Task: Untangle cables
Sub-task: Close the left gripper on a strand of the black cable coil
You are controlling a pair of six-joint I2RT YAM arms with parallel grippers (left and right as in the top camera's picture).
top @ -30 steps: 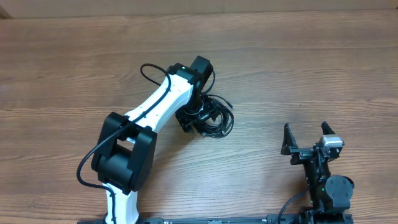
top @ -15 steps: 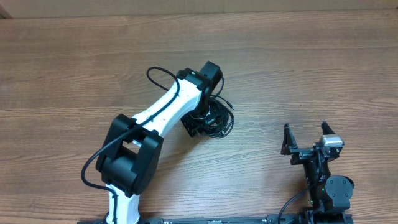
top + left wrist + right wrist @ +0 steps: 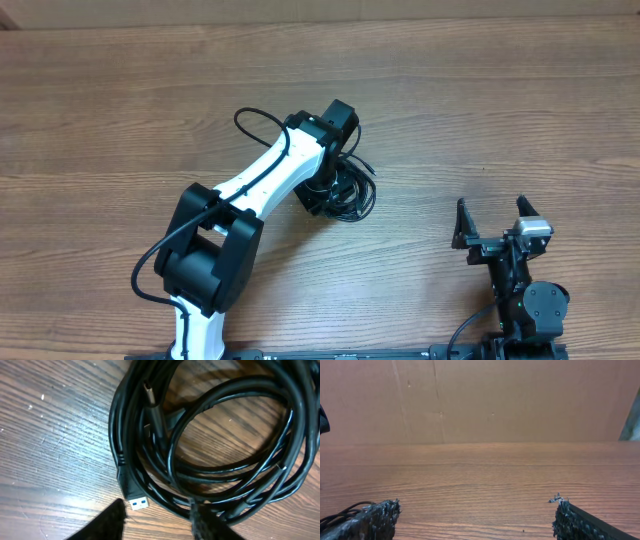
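The thin flexible cables (image 3: 127, 435) are glossy black; one flat plug (image 3: 139, 504) shows blue inside silver. The wooden table (image 3: 500, 100) is brown with fine grain lines.

Premises: robotics laboratory bench. Grounds: two jointed arms, left arm (image 3: 262, 175) and right arm (image 3: 520, 300), mounted at one wood-grain table (image 3: 500, 100); bare brown board wall (image 3: 520, 400) ahead of the jaws of the right gripper (image 3: 474, 505).
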